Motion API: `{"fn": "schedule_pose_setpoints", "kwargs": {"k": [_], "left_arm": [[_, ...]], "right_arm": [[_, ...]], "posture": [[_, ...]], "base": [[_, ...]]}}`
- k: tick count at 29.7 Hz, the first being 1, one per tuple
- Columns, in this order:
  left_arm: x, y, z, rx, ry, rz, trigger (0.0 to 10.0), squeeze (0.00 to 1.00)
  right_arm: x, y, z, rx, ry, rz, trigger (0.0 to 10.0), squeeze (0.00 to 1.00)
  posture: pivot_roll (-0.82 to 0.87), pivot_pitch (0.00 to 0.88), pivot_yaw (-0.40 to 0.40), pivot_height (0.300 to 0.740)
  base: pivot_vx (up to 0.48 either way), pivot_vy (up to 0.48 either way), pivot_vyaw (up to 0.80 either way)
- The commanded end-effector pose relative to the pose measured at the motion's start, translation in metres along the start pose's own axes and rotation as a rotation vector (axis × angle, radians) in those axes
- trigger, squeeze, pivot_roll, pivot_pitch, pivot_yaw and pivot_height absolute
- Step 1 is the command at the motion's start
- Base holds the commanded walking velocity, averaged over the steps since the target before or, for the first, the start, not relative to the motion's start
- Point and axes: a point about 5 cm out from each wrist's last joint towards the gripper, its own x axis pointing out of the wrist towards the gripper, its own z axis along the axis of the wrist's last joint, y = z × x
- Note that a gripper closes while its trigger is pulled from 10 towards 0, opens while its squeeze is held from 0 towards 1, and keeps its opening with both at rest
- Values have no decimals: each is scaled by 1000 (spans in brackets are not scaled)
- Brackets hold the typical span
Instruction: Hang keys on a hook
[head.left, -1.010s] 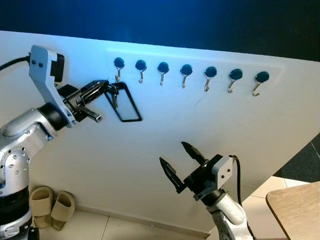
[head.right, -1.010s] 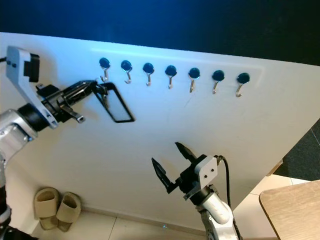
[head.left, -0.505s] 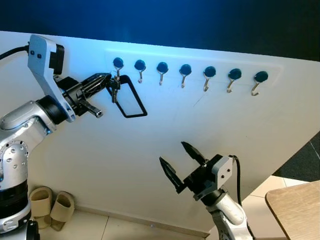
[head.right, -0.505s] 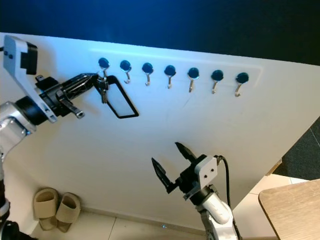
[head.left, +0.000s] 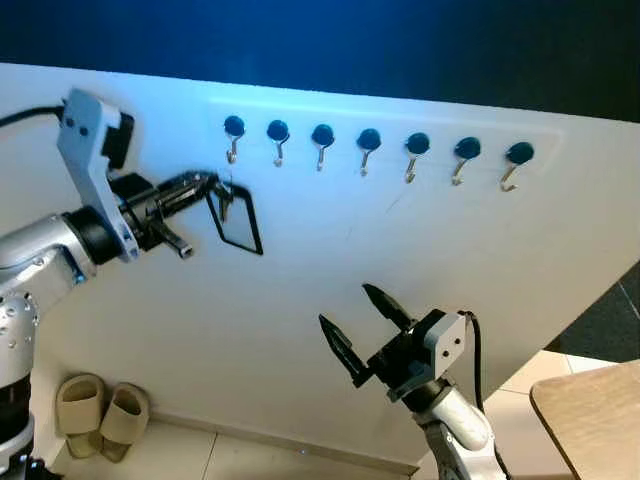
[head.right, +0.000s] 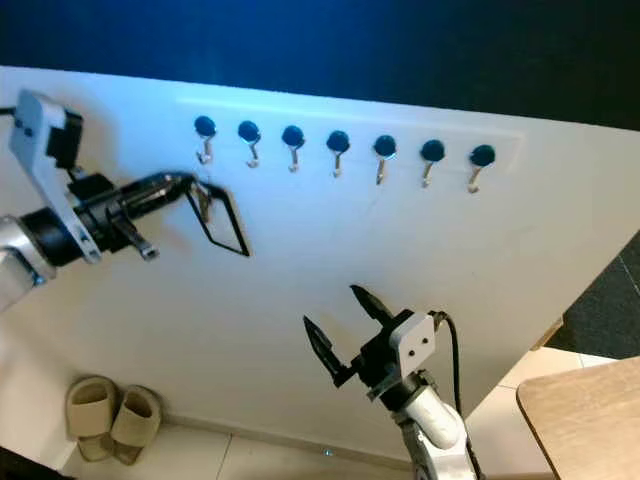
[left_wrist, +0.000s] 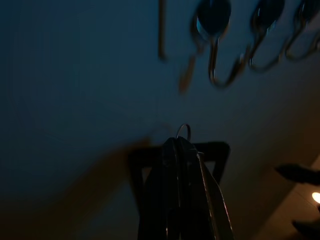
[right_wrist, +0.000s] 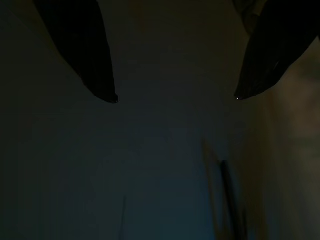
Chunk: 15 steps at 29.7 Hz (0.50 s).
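Observation:
My left gripper (head.left: 208, 184) is shut on a bunch of keys (head.left: 225, 203) with a black loop strap (head.left: 241, 224) dangling from it. It hovers just below and slightly left of the leftmost hook (head.left: 233, 133) in a row of several blue-capped metal hooks (head.left: 368, 146) on the white wall. The keys hang clear of that hook, not touching it. In the dim left wrist view a key ring (left_wrist: 183, 131) pokes out past the closed fingers (left_wrist: 176, 165), with the hook (left_wrist: 215, 35) above it. My right gripper (head.left: 358, 322) is open and empty, low in front of the wall.
A pair of beige slippers (head.left: 100, 413) lies on the floor by the wall at lower left. A wooden table corner (head.left: 592, 410) juts in at lower right. The upper wall is dark blue.
My left gripper rose with the keys to the leftmost hook, then dropped back down and left; the keys stay in its grip and the strap has turned narrower. Right arm unmoved.

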Motion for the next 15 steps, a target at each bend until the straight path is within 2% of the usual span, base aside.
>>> {"fn": "schedule_pose_setpoints", "kwargs": {"k": [1, 6, 11, 15], "left_arm": [[-4, 0, 0, 25, 44, -13, 10000, 0], [-6, -1, 4, 31, 11, -30, 10000, 0], [-4, -7, 21, 53, -97, -65, 10000, 0], [-3, -8, 24, 52, -111, -67, 10000, 0]], "right_arm": [[-2, 1, 0, 8, 5, -1, 10000, 0], [-2, 1, 0, 9, 6, -2, 10000, 0], [-3, 1, 0, 10, 5, -2, 10000, 0], [-3, 1, 0, 10, 5, -2, 10000, 0]], "posture": [[42, 75, -20, 740], [41, 76, -21, 740], [42, 77, -22, 740], [42, 78, -21, 740]], "base": [[0, 0, 0], [0, 0, 0], [0, 0, 0], [0, 0, 0]]}}
